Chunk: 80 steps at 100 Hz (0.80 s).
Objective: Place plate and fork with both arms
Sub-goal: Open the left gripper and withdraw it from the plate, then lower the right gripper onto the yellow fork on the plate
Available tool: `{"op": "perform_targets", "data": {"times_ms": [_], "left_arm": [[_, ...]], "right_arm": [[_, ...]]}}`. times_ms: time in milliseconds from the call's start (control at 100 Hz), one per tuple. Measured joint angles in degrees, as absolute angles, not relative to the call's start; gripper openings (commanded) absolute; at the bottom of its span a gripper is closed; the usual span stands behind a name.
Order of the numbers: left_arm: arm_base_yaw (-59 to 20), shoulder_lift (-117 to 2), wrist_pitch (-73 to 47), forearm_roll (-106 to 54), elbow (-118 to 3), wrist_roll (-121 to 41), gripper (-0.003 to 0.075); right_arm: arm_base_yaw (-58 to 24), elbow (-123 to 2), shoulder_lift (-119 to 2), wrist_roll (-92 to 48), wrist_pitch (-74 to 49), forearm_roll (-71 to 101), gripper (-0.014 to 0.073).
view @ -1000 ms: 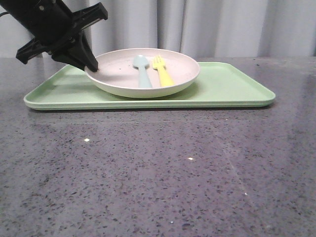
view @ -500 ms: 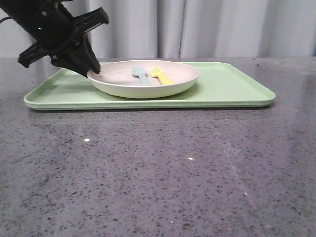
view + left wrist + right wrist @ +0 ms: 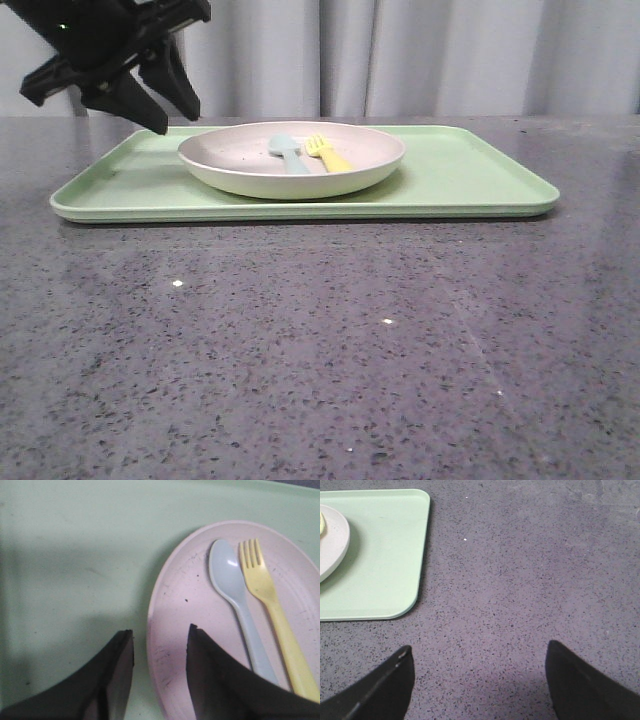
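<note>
plate [image 3: 291, 158] sits flat on green tray [image 3: 470, 180], fork [image 3: 328, 155] lying in it beside blue spoon [image 3: 288, 155] | left gripper [image 3: 150, 100] jaws apart, just above the rim, holding nothing | right gripper [image 3: 477, 680] wide open over bare table [image 3: 530, 580] | we'd lift left straight up, no rim bumps

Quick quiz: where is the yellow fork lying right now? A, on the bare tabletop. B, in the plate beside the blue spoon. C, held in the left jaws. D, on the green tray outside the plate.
B: the fork lies in the plate next to the blue spoon, and the left gripper holds nothing.
</note>
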<state>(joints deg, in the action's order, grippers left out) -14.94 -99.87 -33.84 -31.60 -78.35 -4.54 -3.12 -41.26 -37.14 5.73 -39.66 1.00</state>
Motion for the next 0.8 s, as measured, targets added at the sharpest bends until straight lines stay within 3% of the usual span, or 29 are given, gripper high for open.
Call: {"op": "perform_targets", "data": {"times_ms": [200, 400, 800], "left_arm": [[-14.94, -91.45, -33.96, -26.1, -73.66, -4.45, 0.0253], [-14.82, -79.81, -33.86, -22.1, -66.74, -4.45, 0.0178], [-9.44, -57.72, -34.66, -19.69, -52.57, -4.45, 0.0177]], "right_arm": [[-5.91, -41.81, -38.78, 5.73, -39.91, 1.22, 0.0549], [-9.79, -46.78, -43.28, 5.73, -41.79, 1.31, 0.0549], [-17.76, -62.24, -59.23, 5.73, -46.89, 1.31, 0.0549]]}}
